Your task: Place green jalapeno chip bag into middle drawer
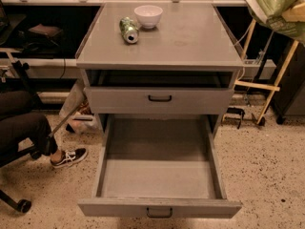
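Observation:
The green jalapeno chip bag (270, 1) hangs in the air at the top right corner, close to the camera and partly cut off by the frame edge. My gripper (291, 14) is at that corner, mostly hidden by the bag; only a pale yellowish piece shows against the bag, which it holds aloft. The middle drawer (157, 208) is pulled wide open below the cabinet top, its grey floor bare. The bag is above and to the right of the drawer, apart from it.
A crushed green soda can (128, 30) and a white bowl (148, 15) sit on the cabinet top (190, 42). The shallower upper drawer front (159, 99) has a black handle. A seated person's leg and sneaker (69, 157) are at left, a wooden stand (267, 86) at right.

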Robot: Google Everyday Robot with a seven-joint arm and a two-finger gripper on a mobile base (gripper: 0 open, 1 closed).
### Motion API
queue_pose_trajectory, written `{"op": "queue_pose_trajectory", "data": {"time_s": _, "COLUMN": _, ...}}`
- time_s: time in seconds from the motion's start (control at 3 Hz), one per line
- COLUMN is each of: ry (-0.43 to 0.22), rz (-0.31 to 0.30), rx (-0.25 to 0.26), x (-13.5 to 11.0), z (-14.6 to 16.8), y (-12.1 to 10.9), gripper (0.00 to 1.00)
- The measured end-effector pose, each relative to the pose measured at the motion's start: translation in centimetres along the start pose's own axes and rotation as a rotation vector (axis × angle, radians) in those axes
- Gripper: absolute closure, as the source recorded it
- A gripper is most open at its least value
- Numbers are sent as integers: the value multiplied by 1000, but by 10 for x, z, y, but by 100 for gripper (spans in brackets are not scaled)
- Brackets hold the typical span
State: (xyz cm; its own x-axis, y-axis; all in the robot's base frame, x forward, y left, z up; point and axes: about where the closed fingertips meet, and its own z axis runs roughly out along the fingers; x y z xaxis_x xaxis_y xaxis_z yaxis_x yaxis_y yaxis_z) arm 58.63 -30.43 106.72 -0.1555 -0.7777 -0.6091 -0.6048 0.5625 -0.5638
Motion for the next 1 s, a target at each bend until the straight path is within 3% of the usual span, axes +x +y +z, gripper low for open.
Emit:
{"op": "queue_pose_trajectory", "data": {"time_s": 0.33, "ry": -19, "rz": -7, "rx": -78, "x": 7, "z": 28, "y": 34, "gripper": 100}}
{"op": "queue_pose_trajectory", "data": {"time_s": 0.67, "ry": -79, "rz": -1, "rx": -159, "x": 11, "z": 60, "y": 95, "gripper": 100}}
{"op": "queue_pose_trajectory", "data": {"time_s": 1.0, "ry": -91, "rz": -13, "rx": -246, "x": 30, "z": 105, "y": 168, "gripper": 100}}
